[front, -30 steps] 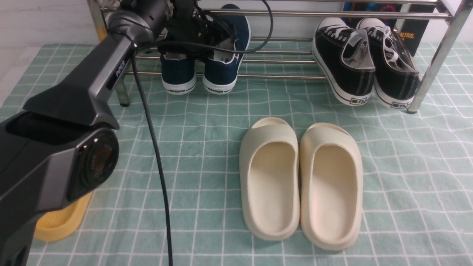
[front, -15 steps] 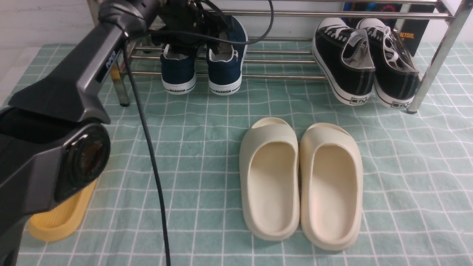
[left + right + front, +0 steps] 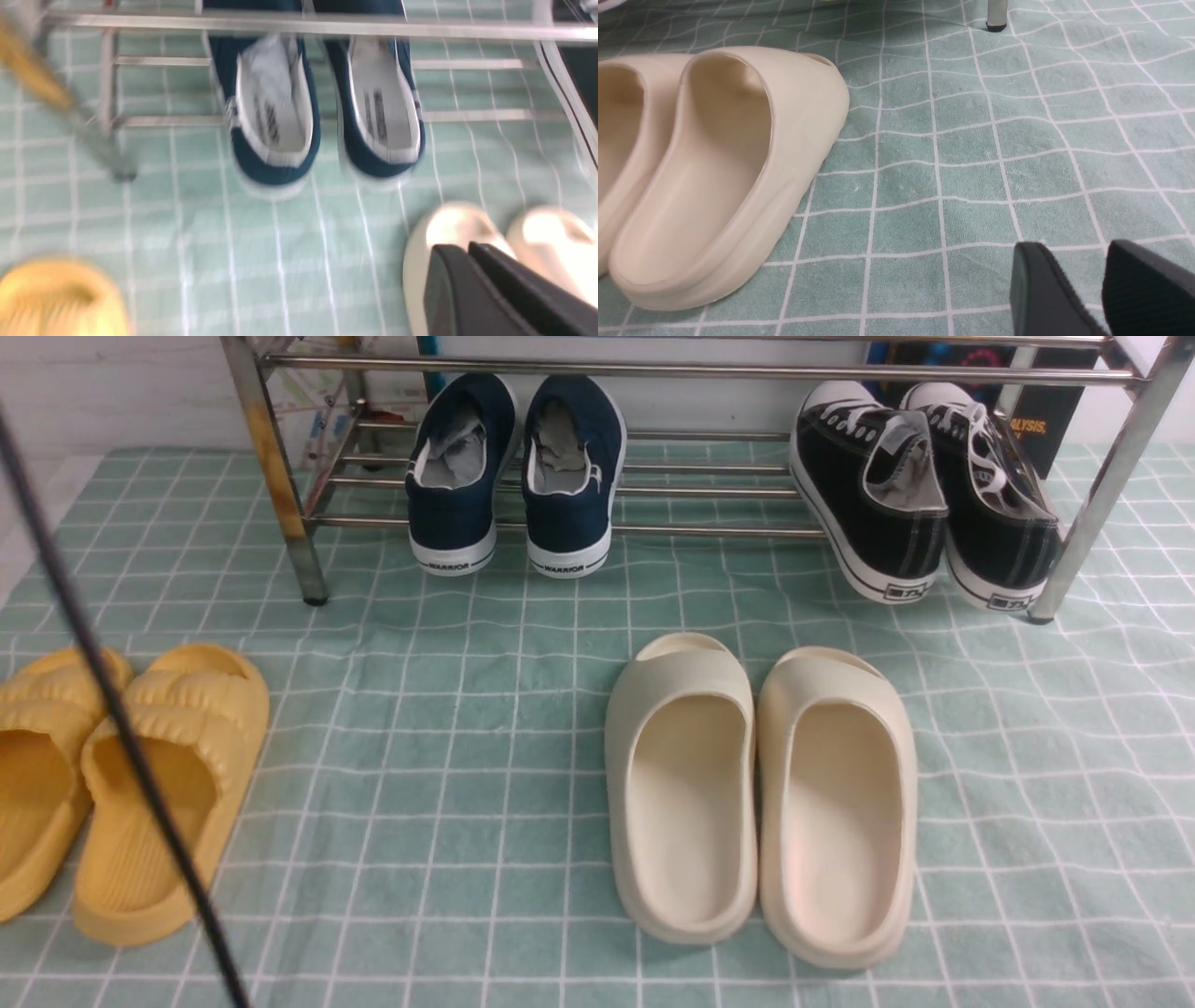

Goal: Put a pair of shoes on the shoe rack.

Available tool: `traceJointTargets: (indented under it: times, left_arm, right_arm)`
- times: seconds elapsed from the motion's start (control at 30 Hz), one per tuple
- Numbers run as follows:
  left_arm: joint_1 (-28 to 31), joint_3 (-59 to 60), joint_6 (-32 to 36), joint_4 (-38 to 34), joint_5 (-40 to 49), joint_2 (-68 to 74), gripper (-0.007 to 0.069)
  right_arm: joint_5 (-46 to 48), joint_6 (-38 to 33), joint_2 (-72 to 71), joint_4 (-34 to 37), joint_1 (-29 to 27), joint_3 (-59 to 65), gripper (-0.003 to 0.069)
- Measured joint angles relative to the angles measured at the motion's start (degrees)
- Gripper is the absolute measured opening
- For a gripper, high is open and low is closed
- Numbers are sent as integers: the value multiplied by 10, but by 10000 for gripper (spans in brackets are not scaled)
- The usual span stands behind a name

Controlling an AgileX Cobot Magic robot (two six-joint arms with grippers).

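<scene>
Nearest, the right gripper point(image 3: 1083, 252) is low over the green checked worktop point(image 3: 467, 709), jaws slightly apart and empty; the left gripper point(image 3: 469, 249), blurred, shows its jaws pressed together on nothing. Beyond lie cream slides point(image 3: 686, 784) and yellow slides point(image 3: 187, 709). Farthest, the pair of navy shoes point(image 3: 560, 485) sits on the shoe rack point(image 3: 709, 530), heels outward, left of black sneakers point(image 3: 887, 513).

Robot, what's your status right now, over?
Left gripper shut, empty; right gripper open, empty, above the cloth. Navy shoes side by side on the shoe rack, heels overhanging its front. Nothing blocking.
</scene>
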Motion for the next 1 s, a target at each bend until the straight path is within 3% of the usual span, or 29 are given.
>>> traceJointTargets:
  times: [0.2, 0.4, 0.67, 1.0]
  left_arm:
    - [0, 204, -29, 40, -40, -165, -6]
    - [0, 514, -101, 99, -204, -396, -7]
    - [0, 833, -210, 109, -429, -644, -4]
    - [0, 1065, -219, 103, -545, -737, 2]
  right_arm:
    - [0, 0, 0, 0, 0, 0, 239]
    - [0, 0, 0, 0, 0, 0, 239]
    - [0, 0, 0, 0, 0, 0, 239]
    - [0, 0, 0, 0, 0, 0, 239]
